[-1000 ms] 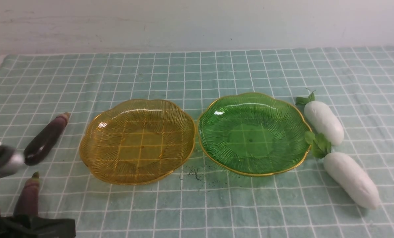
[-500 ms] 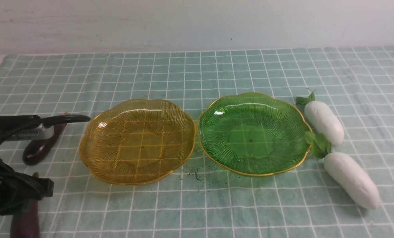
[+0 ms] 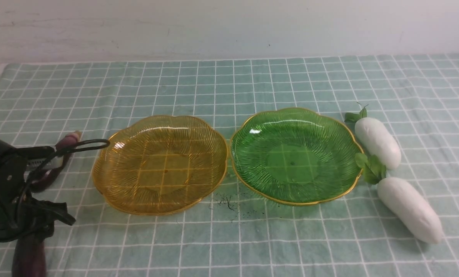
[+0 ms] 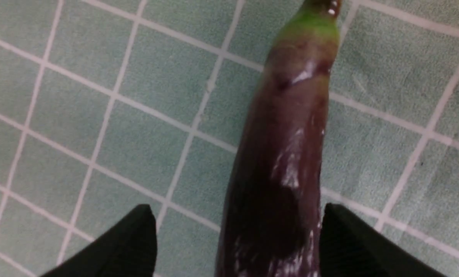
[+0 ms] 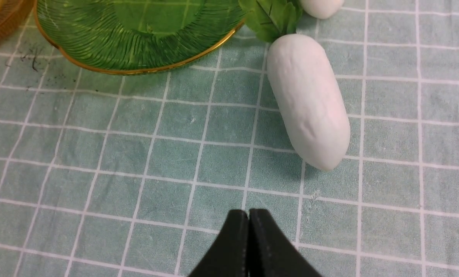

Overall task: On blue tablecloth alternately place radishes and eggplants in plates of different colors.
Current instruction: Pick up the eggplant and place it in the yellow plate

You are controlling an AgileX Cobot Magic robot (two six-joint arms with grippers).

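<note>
On the blue tablecloth (image 3: 229,84) an empty amber plate (image 3: 160,163) and an empty green plate (image 3: 294,154) sit side by side. Two white radishes (image 3: 377,142) (image 3: 410,209) lie right of the green plate. My left gripper (image 4: 237,211) is open and straddles the thick end of the near eggplant (image 4: 283,161), which lies on the cloth. In the front view the left arm (image 3: 10,200) covers most of that eggplant (image 3: 29,256). The other eggplant (image 3: 65,144) lies farther back, left of the amber plate. My right gripper (image 5: 248,215) is shut and empty above the cloth, short of the near radish (image 5: 308,104).
Dark crumbs (image 3: 227,202) are scattered on the cloth between the plates' front edges. A black cable loop (image 3: 87,145) from the left arm reaches almost to the amber plate's rim. A pale wall stands behind the table.
My left arm has moved in over the near eggplant, and its jaws have spread from shut to open. The plates and the radishes have not moved; the right gripper has come lower.
</note>
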